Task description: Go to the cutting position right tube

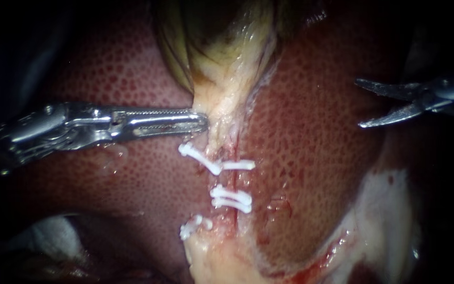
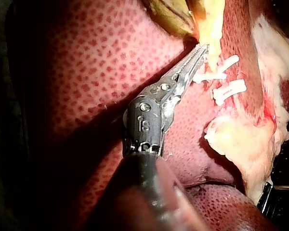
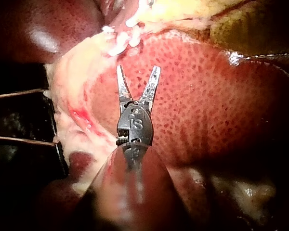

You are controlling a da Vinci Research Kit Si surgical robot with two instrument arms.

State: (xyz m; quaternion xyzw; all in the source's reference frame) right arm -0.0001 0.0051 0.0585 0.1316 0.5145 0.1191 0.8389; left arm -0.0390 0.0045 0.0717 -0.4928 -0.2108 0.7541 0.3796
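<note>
The white clips (image 1: pixel 227 181) are the landmark here. They sit in a cluster across the pale strand (image 1: pixel 222 113) that runs down from the gallbladder (image 1: pixel 216 31) over the liver (image 1: pixel 316 131).

The right tube (image 1: pixel 234 181) looks to be the thin reddish line on the cluster's right side. It runs lengthwise along the strand. One clip (image 1: pixel 239 164) crosses it nearer the gallbladder, and a pair of clips (image 1: pixel 230 199) crosses it further along. I judge the cutting spot to be the bare stretch between that clip and the pair.

My right instrument (image 1: pixel 361 103) hangs over the liver, well apart from the clips on their right side. Its two curved blades are parted with nothing between them. In the right wrist view the spread blades (image 3: pixel 138 70) point toward the clips (image 3: pixel 123 41), which lie ahead of them and slightly to one side. To reach the tube, the blades must travel across the liver toward the cluster and arrive crosswise to the tube's long axis.

My left instrument (image 1: pixel 198 122) is the nearer one, just beside the cluster on the gallbladder side. Its jaws lie closed together with the tip against the strand's edge. The left wrist view (image 2: pixel 202 50) shows the same.

- Whether the left jaw tip nips any tissue is hard to make out.
- The tube itself is mostly buried under clips and pale tissue, and its edges are unclear.
- The right instrument's shaft is cut off at the edge of the endoscope view.
</note>
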